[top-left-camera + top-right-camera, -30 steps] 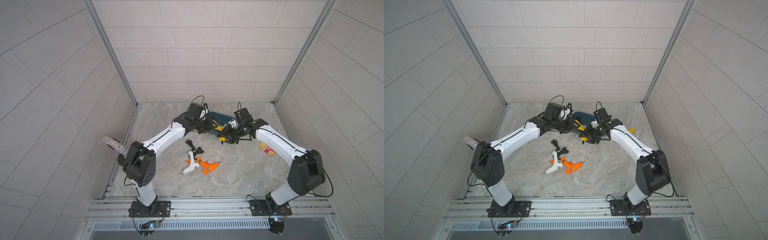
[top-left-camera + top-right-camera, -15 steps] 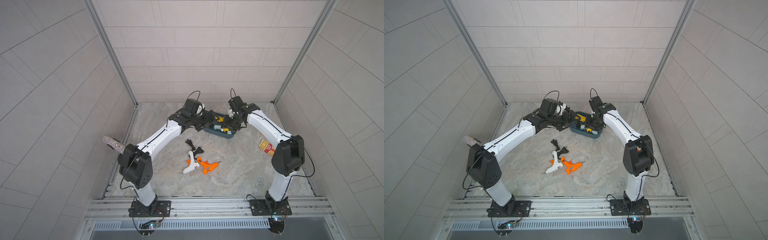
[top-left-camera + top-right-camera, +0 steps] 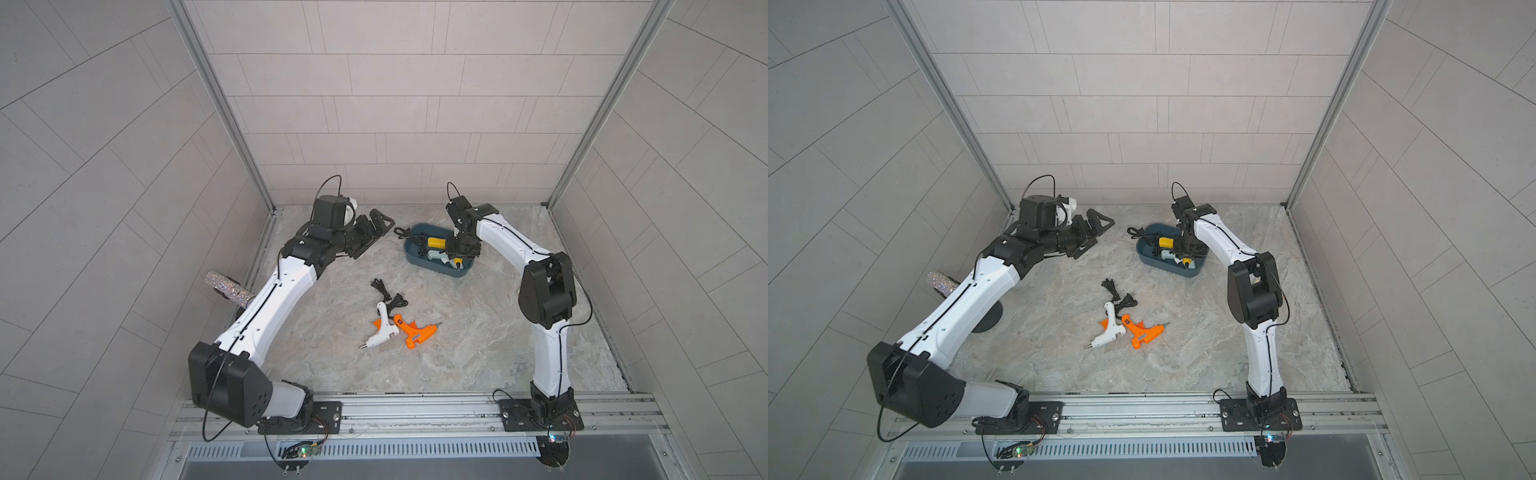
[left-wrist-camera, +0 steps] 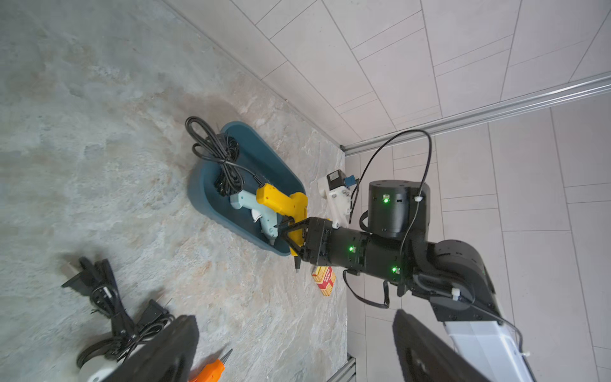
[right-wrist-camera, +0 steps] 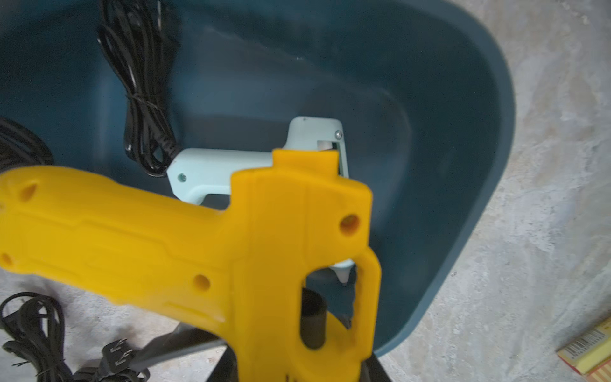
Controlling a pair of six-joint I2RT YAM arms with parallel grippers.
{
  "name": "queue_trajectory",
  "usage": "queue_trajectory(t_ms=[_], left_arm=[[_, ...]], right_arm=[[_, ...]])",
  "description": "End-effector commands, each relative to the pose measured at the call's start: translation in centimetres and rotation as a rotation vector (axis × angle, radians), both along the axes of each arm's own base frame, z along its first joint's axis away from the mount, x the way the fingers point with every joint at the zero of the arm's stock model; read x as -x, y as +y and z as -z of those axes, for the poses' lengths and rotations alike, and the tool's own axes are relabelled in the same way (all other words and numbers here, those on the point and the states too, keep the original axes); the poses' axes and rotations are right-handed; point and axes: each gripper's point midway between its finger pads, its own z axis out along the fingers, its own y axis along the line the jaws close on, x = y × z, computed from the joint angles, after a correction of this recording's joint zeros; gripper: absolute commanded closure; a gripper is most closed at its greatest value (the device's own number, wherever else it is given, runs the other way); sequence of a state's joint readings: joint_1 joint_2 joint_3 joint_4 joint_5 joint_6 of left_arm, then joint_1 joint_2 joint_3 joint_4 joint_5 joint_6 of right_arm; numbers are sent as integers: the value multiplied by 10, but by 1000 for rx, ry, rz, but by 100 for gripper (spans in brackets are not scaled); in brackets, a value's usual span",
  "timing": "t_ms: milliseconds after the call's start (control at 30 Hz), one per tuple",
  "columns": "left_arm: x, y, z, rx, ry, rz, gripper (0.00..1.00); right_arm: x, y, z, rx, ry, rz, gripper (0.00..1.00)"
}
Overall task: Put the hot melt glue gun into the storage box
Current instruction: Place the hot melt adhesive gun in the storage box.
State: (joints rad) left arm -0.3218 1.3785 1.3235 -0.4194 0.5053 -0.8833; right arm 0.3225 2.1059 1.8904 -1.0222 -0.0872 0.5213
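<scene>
Two changes: left gripper (image 3: 375, 233) now wide, empty, pulled back from storage box (image 3: 430, 270); right gripper (image 4: 289, 243), clamped on yellow glue gun (image 4: 281, 201), has brought it over box, above pale-blue gun (image 4: 256, 206). Release remains.

The left arm (image 3: 270, 299) is raised above the tabletop (image 3: 478, 332), reaching forward and inward, the left gripper (image 3: 373, 232) held wide open. The right arm (image 3: 505, 241) is folded, elbow raised, the right gripper (image 3: 459, 251) pointed down near the far edge, clamped on the glue gun (image 4: 281, 201).
</scene>
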Motion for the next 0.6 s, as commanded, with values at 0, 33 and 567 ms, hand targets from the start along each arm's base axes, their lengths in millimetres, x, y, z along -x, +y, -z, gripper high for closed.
queue_trajectory(t_ms=[0,33,567], left_arm=[[13,16,8,-60,10,-23,0],[15,19,8,-65,11,-30,0],[20,33,17,-80,15,-57,0]], right_arm=[[-7,-15,-18,48,-50,0,100],[-8,-18,-20,51,-59,4,100],[-7,-50,6,77,1,51,100]])
